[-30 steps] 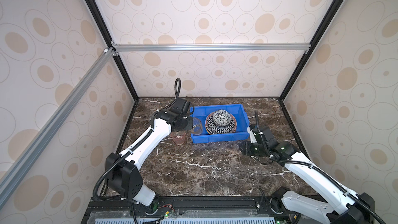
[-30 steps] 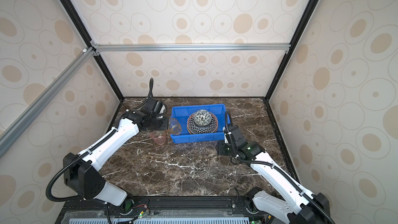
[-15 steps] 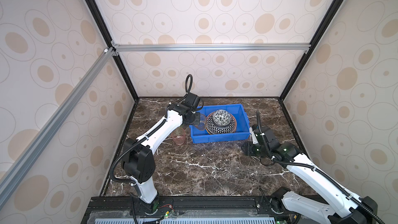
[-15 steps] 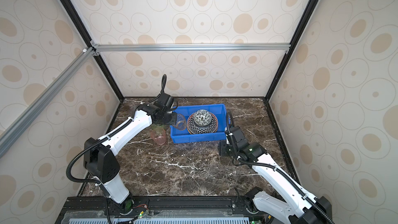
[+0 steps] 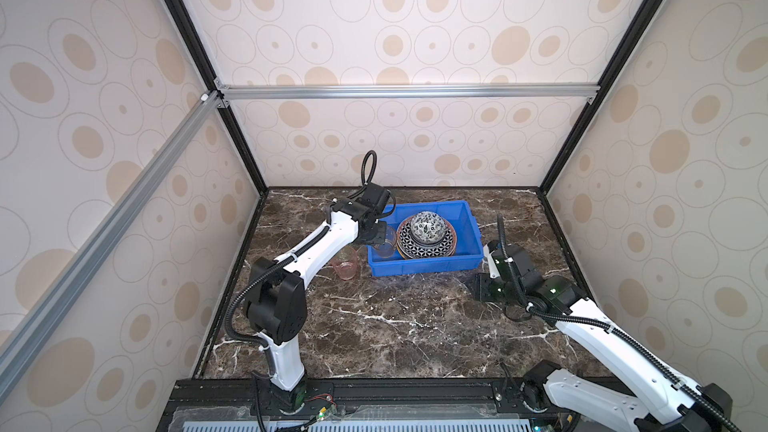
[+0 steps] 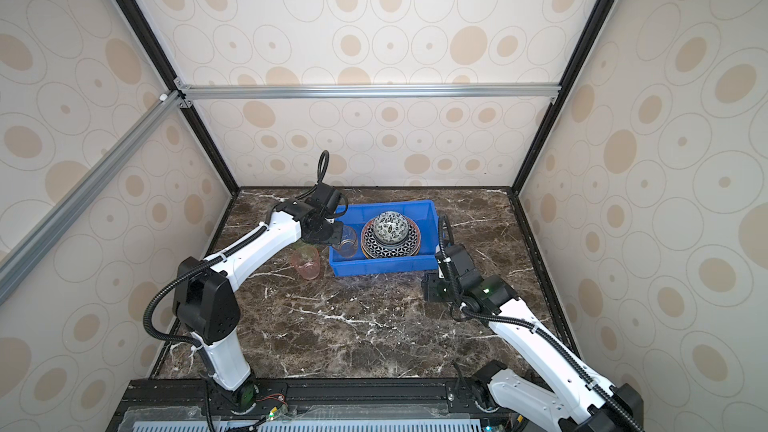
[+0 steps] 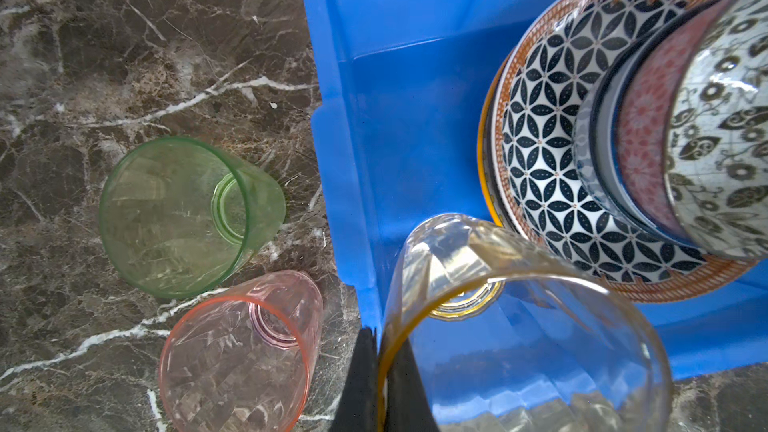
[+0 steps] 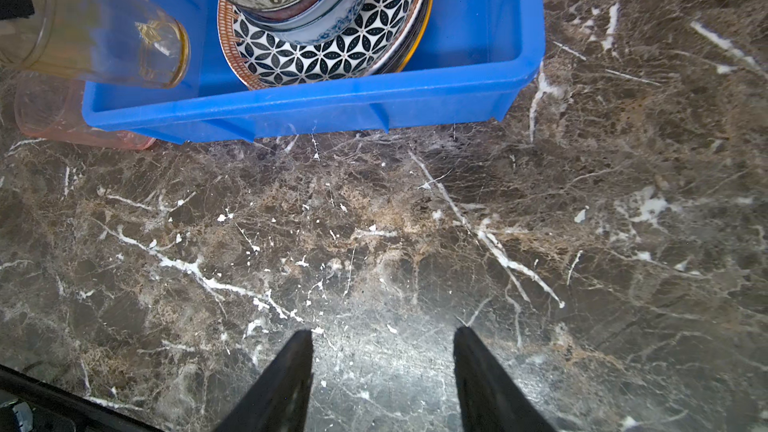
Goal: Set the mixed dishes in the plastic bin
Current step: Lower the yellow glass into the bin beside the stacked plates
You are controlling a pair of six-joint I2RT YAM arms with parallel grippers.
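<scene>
Left gripper (image 7: 376, 340) swung over blue bin (image 7: 395, 76), arm outstretched, pinching yellow cup (image 7: 519, 347), seemingly tilted, right gripper (image 8: 383, 331) parted.

The table (image 5: 395, 317) is a slab of dark brown marble shot through with white and tan veins. Three things stand directly on it. The blue plastic bin (image 5: 424, 271) sits flat toward the back, roughly mid-width in both top views, its long side facing the front. Off its left end stand two translucent cups, upright with mouths up. A pink cup (image 5: 345, 264) is just beside the bin's near-left corner, and a green cup (image 7: 183, 214) is close behind it. Whether the two touch cannot be told.
</scene>
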